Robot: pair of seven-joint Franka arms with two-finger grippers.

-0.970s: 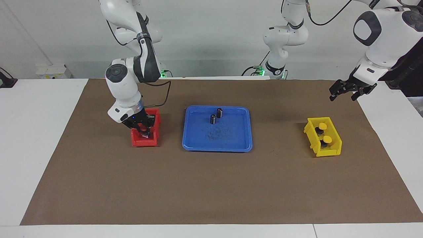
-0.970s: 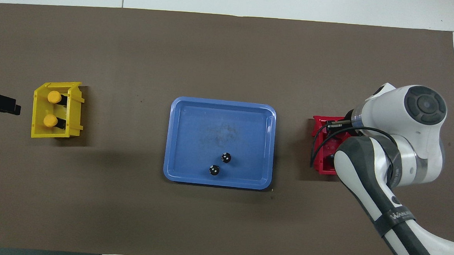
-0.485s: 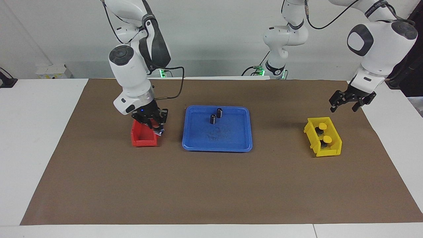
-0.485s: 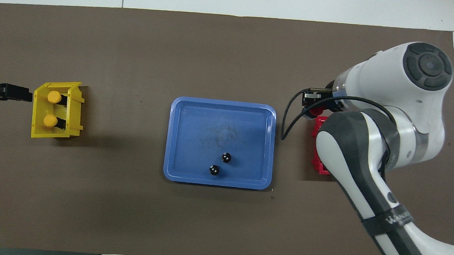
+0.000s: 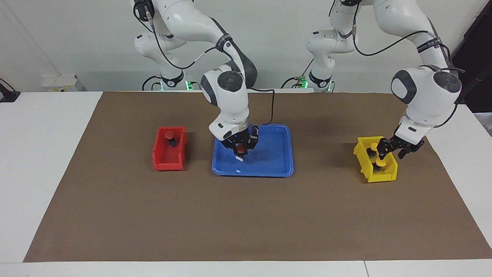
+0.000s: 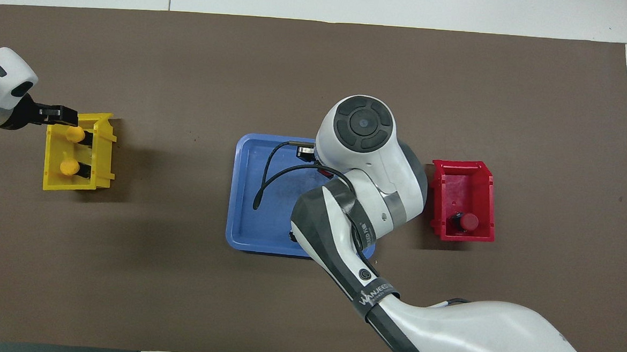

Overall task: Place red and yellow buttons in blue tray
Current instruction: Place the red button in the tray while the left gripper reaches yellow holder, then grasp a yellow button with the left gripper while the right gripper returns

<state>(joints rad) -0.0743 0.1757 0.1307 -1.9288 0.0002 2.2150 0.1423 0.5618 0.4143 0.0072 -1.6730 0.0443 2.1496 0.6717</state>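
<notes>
My right gripper (image 5: 240, 150) hangs low over the blue tray (image 5: 277, 163), shut on a red button (image 5: 240, 148); in the overhead view its own arm hides it. A second red button (image 5: 168, 134) (image 6: 470, 222) lies in the red bin (image 5: 168, 163) (image 6: 463, 179). Two yellow buttons (image 5: 374, 146) (image 5: 380, 164) stand in the yellow bin (image 5: 389, 174) (image 6: 102, 157). My left gripper (image 5: 391, 148) (image 6: 54, 114) is down at that bin, over the yellow button (image 6: 74, 134) farther from the robots. I cannot tell whether it touches the button.
A dark capless cylinder (image 5: 255, 131) stands in the blue tray (image 6: 245, 194) beside the right gripper; another one (image 6: 292, 235) peeks out under the right arm. The brown mat (image 5: 246, 223) covers the table under the tray and both bins.
The right gripper lifted a red button out of the red bin and carried it over the blue tray. The left gripper came down from the table's edge to the yellow bin.
</notes>
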